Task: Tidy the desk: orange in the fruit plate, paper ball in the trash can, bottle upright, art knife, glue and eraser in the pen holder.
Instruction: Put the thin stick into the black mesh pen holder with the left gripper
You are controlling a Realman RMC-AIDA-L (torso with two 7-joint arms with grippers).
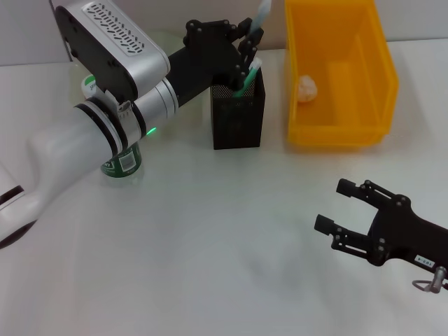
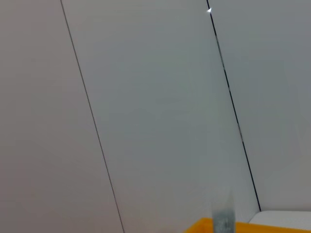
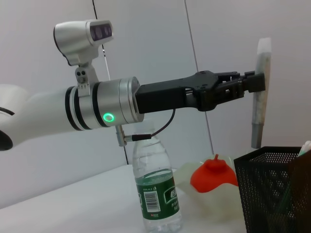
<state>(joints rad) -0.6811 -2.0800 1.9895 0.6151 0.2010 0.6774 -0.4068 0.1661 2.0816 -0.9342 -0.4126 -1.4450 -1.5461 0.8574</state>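
Observation:
My left gripper hangs over the black mesh pen holder, shut on a long pale glue tube. In the right wrist view the glue is upright, its lower end just above the holder's rim. A green and white tool stands inside the holder. The bottle stands upright beside my left forearm. An orange rests in the pale fruit plate. A paper ball lies in the yellow trash can. My right gripper is open and holds nothing. The eraser is out of view.
My left forearm reaches across the back left of the white desk, hiding most of the bottle in the head view. The trash can stands just right of the pen holder. The wall is close behind.

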